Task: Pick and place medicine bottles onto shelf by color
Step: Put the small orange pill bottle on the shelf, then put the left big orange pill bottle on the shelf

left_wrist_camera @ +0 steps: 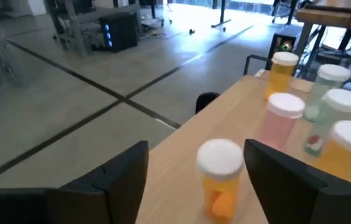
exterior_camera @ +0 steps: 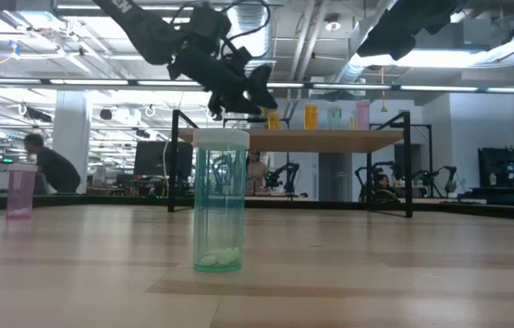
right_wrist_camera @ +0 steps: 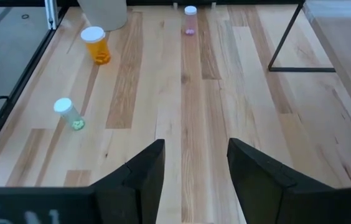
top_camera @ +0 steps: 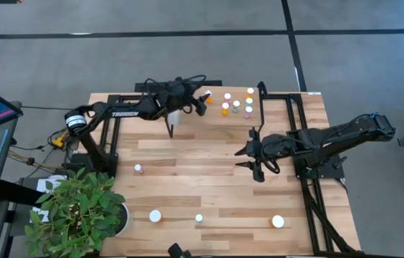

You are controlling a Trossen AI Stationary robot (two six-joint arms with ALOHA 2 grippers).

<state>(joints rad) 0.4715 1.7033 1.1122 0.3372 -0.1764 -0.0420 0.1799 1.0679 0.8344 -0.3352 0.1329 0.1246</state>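
The shelf is a small raised light-wood platform near the table's far edge. Several bottles stand on it: orange, pink and green. My left gripper is open at the shelf's left part. Its fingers stand on either side of an orange white-capped bottle without touching it. That bottle stands upright on its base on the shelf top. My right gripper is open above the table's middle and holds nothing.
Loose bottles stand on the tabletop: a pink one at the left, and an orange and a green one near the near edge. The green one stands close to the low camera. A potted plant fills the near-left corner.
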